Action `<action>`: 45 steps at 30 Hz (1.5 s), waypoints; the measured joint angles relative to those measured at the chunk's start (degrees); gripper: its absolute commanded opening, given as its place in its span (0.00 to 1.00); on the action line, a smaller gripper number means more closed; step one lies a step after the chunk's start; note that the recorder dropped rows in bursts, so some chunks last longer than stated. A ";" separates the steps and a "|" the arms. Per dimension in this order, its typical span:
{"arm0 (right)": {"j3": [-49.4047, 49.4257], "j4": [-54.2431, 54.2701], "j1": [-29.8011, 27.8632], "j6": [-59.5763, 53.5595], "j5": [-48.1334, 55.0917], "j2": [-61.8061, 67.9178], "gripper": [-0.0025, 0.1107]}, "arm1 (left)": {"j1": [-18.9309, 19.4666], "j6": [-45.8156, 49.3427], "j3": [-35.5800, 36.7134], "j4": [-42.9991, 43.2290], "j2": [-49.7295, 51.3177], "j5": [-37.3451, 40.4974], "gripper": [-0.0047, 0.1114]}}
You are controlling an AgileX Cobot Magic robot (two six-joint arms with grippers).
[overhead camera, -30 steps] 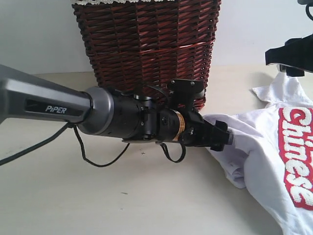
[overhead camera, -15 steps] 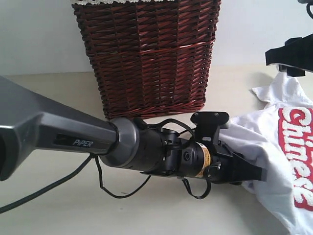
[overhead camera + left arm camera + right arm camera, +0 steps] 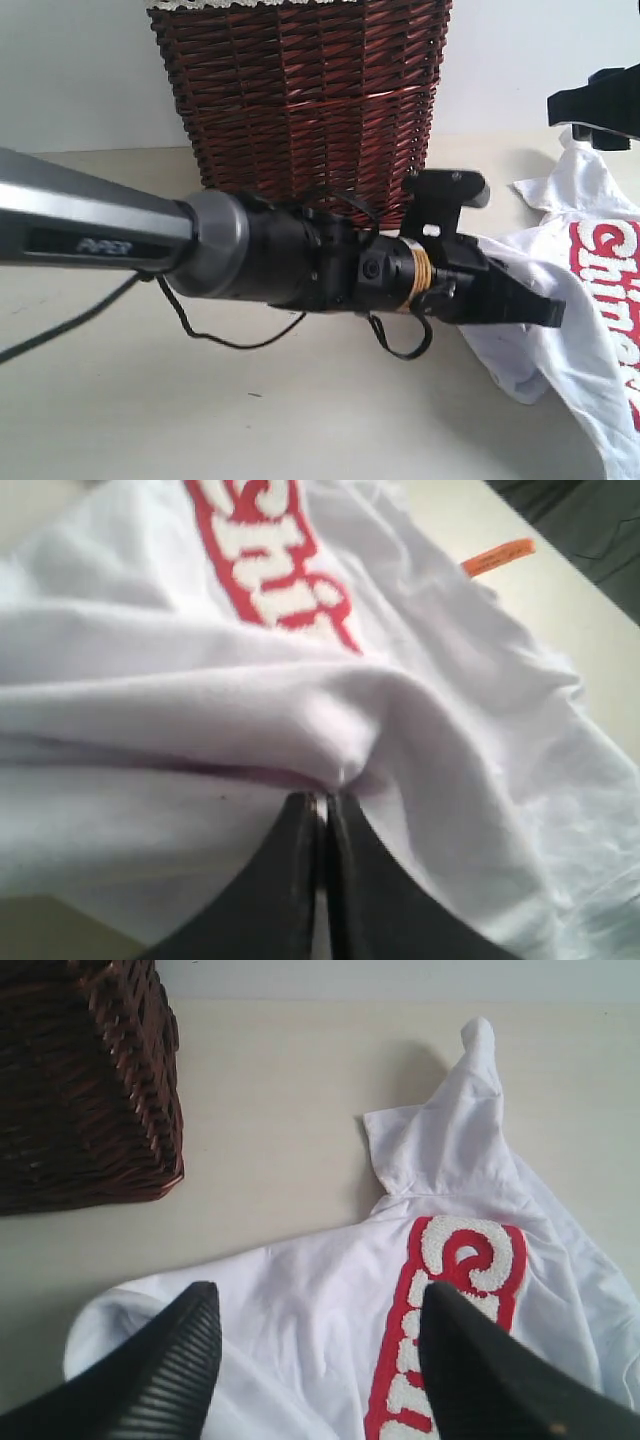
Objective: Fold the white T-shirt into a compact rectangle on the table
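One change: lower right, left gripper has just clamped the shirt, ready to pull; right gripper gapes.

One low view, two wrist views
Exterior at table level, facing the basket; left wrist tight on the white T-shirt; right wrist higher, down onto the same shirt and basket
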 measured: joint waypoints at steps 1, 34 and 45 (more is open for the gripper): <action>0.00 0.00 0.00 0.00 0.00 0.00 0.52 | 0.27 1.04 0.00 1.64 -1.48 -0.41 0.04; 0.00 0.34 0.00 -0.39 3.09 0.00 0.52 | 20.64 -10.08 -0.96 42.36 -22.52 -49.74 0.04; 0.00 0.44 0.00 -4.96 3.21 0.00 0.52 | 20.64 -11.41 11.64 43.60 -22.73 -51.09 0.04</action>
